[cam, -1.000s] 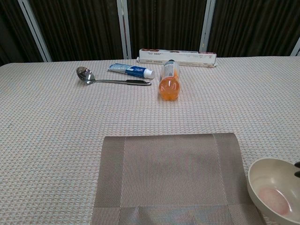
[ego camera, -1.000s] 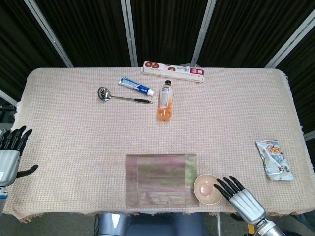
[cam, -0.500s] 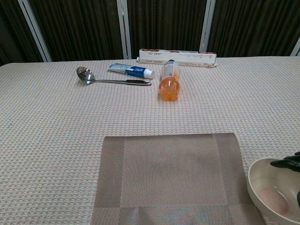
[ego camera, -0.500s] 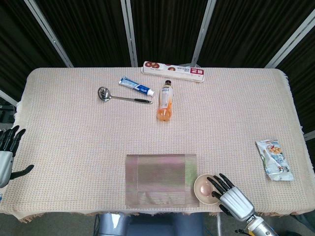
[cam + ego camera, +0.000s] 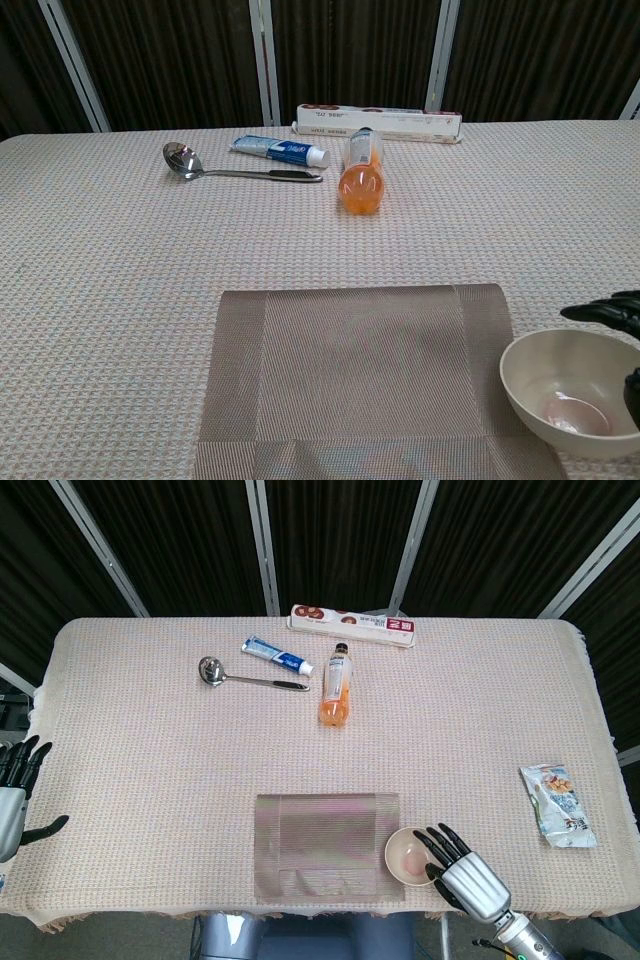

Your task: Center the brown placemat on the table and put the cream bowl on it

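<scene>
Lifting is what I judge this step to be: my right hand [image 5: 462, 872] grips the cream bowl [image 5: 410, 856] by its right rim, dark fingers [image 5: 600, 308] over the far edge, and in the chest view the bowl looks tilted and partly raised, overlapping the right border of the brown placemat [image 5: 326, 846]. That placemat lies flat at the near edge of the table [image 5: 180, 760], roughly centred left to right. To do this well I would keep the rim grip firm, level the bowl so it does not slip out, carry it left over the mat's middle and set it down gently without dragging the mat.

My left hand [image 5: 18, 792] hangs off the table's left edge, fingers spread, holding nothing.

Nothing stands in the path. Far across the table lie 1 long box [image 5: 352, 625], 1 orange drink bottle [image 5: 337, 686] on its side, 1 ladle [image 5: 246, 676] and 1 toothpaste tube [image 5: 277, 655]. At the right edge sits 1 snack packet [image 5: 557, 804], well apart.
</scene>
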{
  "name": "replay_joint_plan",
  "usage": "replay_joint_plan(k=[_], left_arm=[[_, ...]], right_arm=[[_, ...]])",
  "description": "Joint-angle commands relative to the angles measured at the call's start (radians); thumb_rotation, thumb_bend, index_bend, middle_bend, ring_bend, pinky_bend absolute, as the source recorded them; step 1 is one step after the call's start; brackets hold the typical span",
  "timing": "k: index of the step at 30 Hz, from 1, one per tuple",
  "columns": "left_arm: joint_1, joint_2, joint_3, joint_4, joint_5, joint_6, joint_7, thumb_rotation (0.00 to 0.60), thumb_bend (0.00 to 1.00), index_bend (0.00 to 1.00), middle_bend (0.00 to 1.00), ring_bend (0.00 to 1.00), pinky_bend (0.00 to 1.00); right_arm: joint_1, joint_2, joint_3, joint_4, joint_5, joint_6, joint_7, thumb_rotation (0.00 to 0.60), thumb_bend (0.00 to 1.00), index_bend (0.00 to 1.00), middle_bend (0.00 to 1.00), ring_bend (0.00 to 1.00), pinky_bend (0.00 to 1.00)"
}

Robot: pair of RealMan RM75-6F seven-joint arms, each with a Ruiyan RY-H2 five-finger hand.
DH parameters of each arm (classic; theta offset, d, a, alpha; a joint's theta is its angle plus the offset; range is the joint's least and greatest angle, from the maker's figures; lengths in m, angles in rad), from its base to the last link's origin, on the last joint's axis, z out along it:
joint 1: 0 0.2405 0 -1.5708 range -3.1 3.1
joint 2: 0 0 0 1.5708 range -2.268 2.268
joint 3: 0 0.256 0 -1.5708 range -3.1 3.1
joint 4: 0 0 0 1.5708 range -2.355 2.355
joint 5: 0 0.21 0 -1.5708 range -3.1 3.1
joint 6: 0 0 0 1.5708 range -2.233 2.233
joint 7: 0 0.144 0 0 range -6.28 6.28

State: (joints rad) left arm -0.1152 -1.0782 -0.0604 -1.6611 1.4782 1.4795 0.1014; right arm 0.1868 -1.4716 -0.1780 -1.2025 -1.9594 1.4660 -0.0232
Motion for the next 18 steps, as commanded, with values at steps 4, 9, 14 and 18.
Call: replay_joint_plan(k=[4, 9, 14, 18], left_arm=[[0.0, 0.0, -0.001, 0.0, -0.003, -0.001, -0.001, 0.6, 0.0, 0.0, 0.0, 0.0, 0.0], [0.0, 0.001, -0.002, -0.001, -0.005, 0.0, -0.002, 0.6, 0.0, 0.0, 0.0, 0.0, 0.0], [0.0, 0.002, -0.003, -0.001, -0.007, 0.0, -0.004, 0.6, 0.0, 0.0, 0.0, 0.0, 0.0], [0.0, 0.002, -0.005, -0.001, -0.01, 0.0, -0.006, 0.6, 0.0, 0.0, 0.0, 0.0, 0.0]], right_arm=[[0.007, 0.002, 0.064, -0.003, 0.031, 0.085, 0.075, 0.6, 0.59, 0.81, 0.0, 0.0, 0.0], [0.027, 0.032, 0.123, -0.029, 0.083, 0.103, 0.123, 0.6, 0.59, 0.82, 0.0, 0.0, 0.0], [0.051, 0.061, 0.18, -0.048, 0.136, 0.097, 0.145, 0.6, 0.59, 0.82, 0.0, 0.0, 0.0], [0.077, 0.077, 0.231, -0.054, 0.18, 0.083, 0.156, 0.6, 0.59, 0.82, 0.0, 0.0, 0.0]])
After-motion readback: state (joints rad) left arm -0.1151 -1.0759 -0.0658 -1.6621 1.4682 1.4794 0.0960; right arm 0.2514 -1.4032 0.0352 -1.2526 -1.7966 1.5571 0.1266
